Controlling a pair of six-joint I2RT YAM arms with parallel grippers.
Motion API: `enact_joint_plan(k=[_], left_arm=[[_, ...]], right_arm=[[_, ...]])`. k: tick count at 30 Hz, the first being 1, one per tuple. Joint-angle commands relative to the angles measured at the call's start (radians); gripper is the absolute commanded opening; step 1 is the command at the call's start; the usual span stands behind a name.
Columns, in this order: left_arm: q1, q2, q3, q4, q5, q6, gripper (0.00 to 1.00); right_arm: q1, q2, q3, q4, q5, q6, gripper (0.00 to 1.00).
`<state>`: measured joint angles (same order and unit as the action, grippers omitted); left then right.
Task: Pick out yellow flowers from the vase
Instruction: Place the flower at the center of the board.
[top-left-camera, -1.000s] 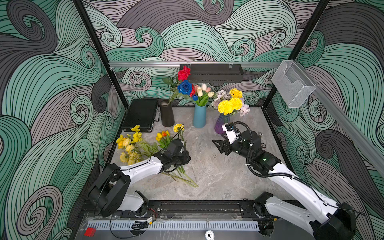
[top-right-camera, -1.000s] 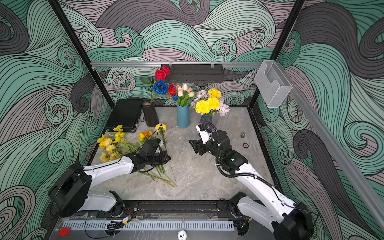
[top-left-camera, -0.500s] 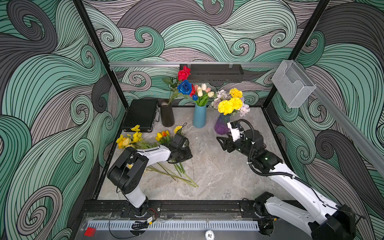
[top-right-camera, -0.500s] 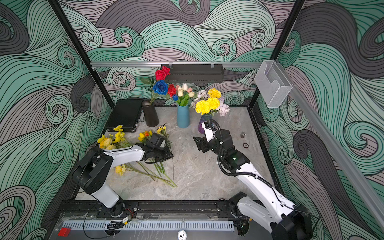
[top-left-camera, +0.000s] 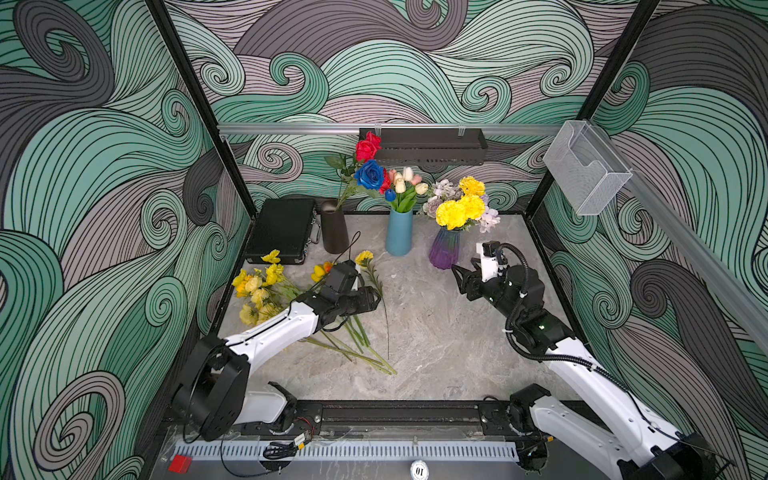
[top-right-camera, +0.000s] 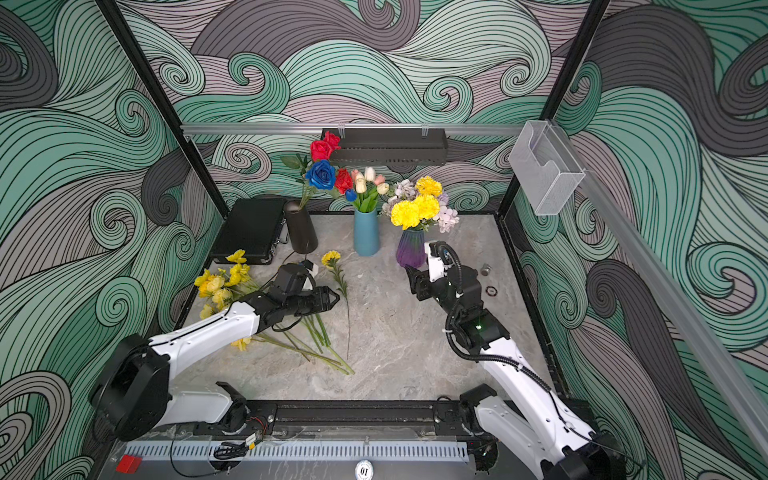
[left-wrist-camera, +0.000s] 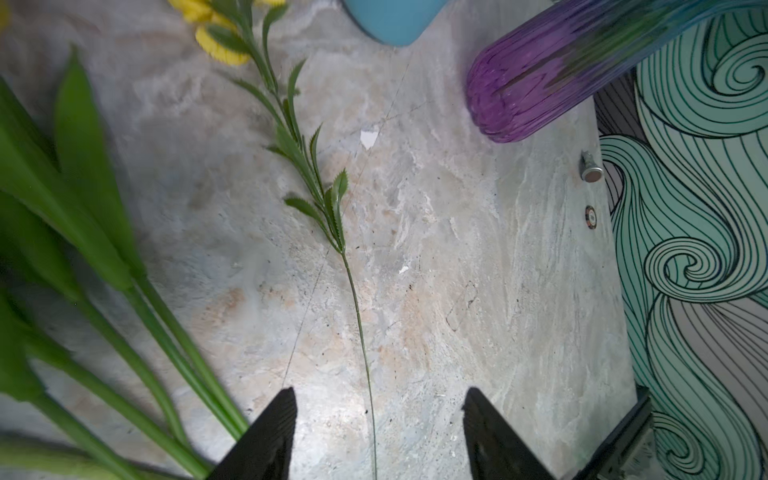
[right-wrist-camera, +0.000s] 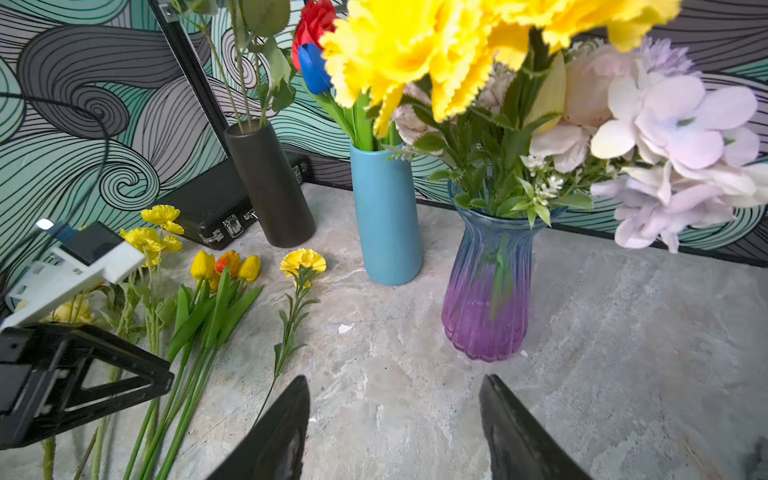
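Left arm reached low across the worktop (top-left-camera: 436, 332). We noted its left end effector (left-wrist-camera: 378, 401) released, jaws either side of a thin carnation stem (left-wrist-camera: 357, 299). Right end effector (right-wrist-camera: 395, 386) was released, near the purple vase (right-wrist-camera: 486, 299). Yellow flowers (top-left-camera: 259, 286) lay on the worktop's left side; yellow pompoms (top-left-camera: 459, 208) stood in the vase.

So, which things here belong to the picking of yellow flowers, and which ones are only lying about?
Belong to the job: yellow carnations in the purple vase; yellow flowers already laid on the table.

Just lying about: blue vase of tulips; black vase with red and blue roses; black case; small metal piece; clear wall holder.
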<state>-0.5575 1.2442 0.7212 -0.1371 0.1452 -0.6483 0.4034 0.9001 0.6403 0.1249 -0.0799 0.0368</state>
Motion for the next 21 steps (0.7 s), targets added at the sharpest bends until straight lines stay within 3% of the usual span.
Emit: enact_joint_plan(k=[1, 5, 8, 14, 21], left_arm=[[0.010, -0.107, -0.042, 0.044, -0.098, 0.113, 0.70], [0.022, -0.239, -0.127, 0.088, -0.157, 0.197, 0.79], [0.045, -0.305, -0.192, 0.125, -0.164, 0.246, 0.83], [0.065, -0.379, -0.276, 0.183, -0.163, 0.318, 0.85], [0.114, -0.474, -0.385, 0.264, -0.110, 0.354, 0.90]], right_arm=[[-0.005, 0.022, -0.033, 0.234, -0.056, -0.089, 0.65], [-0.004, 0.082, -0.110, 0.532, -0.062, -0.156, 0.65], [-0.005, 0.155, -0.112, 0.656, -0.029, -0.214, 0.64], [-0.013, 0.320, -0.068, 0.799, 0.004, -0.288, 0.63], [-0.042, 0.443, 0.014, 0.839, 0.030, -0.288, 0.62]])
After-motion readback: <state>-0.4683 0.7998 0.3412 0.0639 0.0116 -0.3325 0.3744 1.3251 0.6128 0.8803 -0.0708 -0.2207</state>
